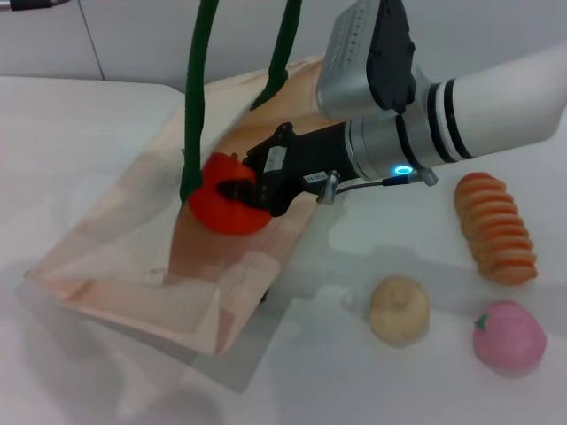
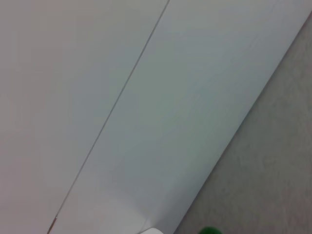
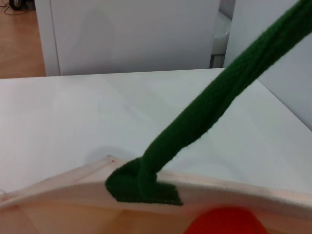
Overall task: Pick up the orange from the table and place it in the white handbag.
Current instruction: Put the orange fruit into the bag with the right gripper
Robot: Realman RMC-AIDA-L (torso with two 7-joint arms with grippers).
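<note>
The orange (image 1: 221, 212) is bright orange-red and sits inside the open mouth of the white handbag (image 1: 133, 257). My right gripper (image 1: 248, 190) reaches into the bag from the right, and its black fingers are shut on the orange. The bag's dark green handles (image 1: 193, 106) rise straight up out of the head view, holding the mouth open. In the right wrist view the orange (image 3: 224, 222) shows just below the bag's rim (image 3: 58, 187) and one green handle (image 3: 214, 107). The left gripper is out of view. The bag rests on the white table (image 1: 89, 124).
To the right of the bag lie a ridged orange-and-cream loaf (image 1: 494, 227), a beige round item (image 1: 400, 309) and a pink round fruit (image 1: 508, 336). The left wrist view shows pale wall panels, a grey surface and a speck of green (image 2: 209, 230).
</note>
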